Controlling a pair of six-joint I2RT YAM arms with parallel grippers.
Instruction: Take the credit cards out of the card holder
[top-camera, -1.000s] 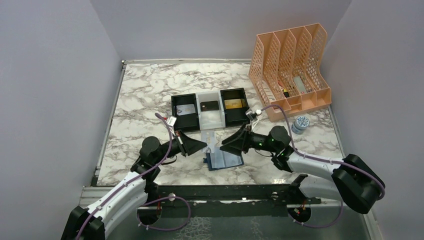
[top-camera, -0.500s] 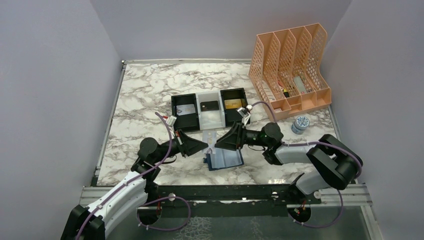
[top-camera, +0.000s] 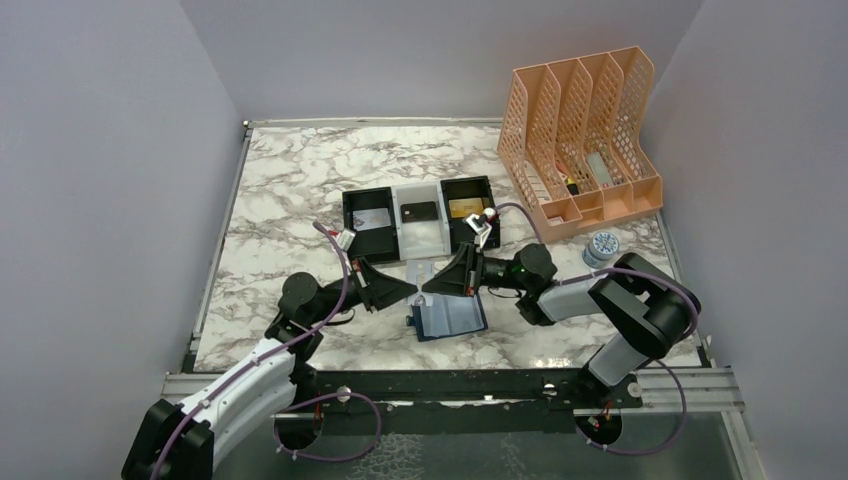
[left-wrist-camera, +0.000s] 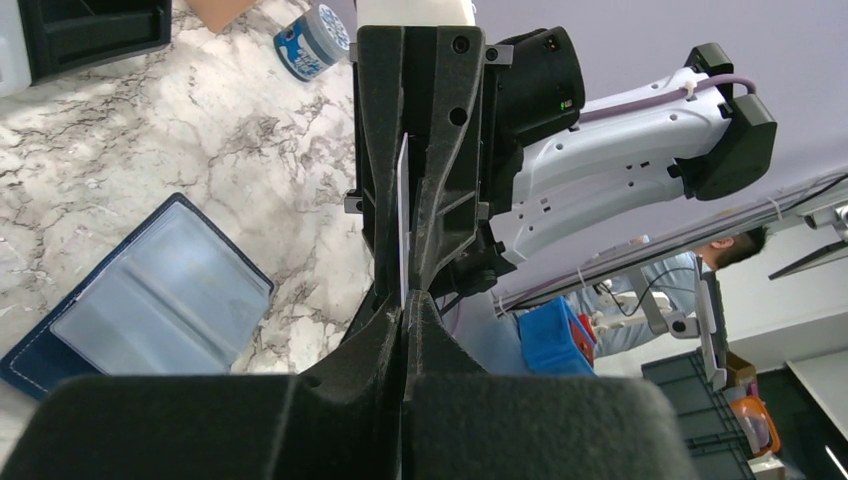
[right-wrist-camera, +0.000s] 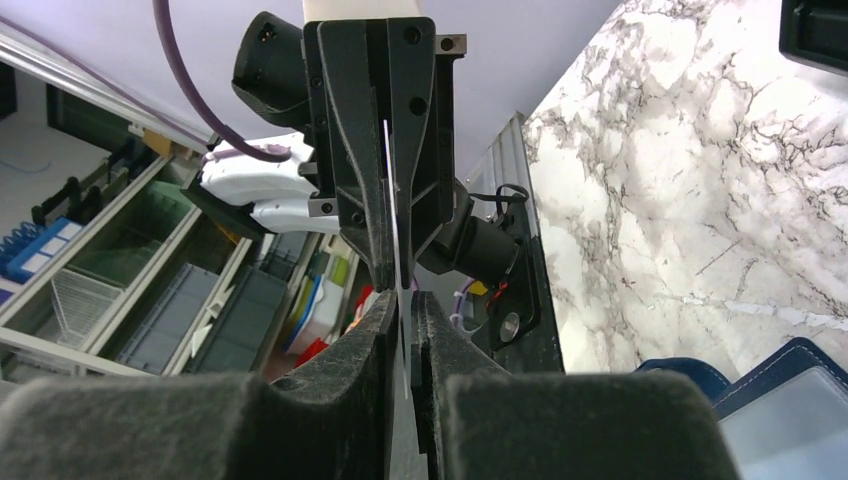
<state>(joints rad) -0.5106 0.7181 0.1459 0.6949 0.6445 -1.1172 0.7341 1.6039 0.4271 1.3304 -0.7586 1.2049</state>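
Left claw (top-camera: 408, 290): clenched on one edge of a thin pale card (left-wrist-camera: 402, 215), which sticks out edge-on straight ahead of its tips.
Right claw (top-camera: 433, 284): tip to tip with the left claw, fingers on either side of the card's far edge; cannot tell whether they press it.
Holder (top-camera: 450, 318): lies open on the tabletop (top-camera: 290, 190), just below both claws, on the near side.
Tray (top-camera: 422, 238): beyond the claws, one card in each compartment.
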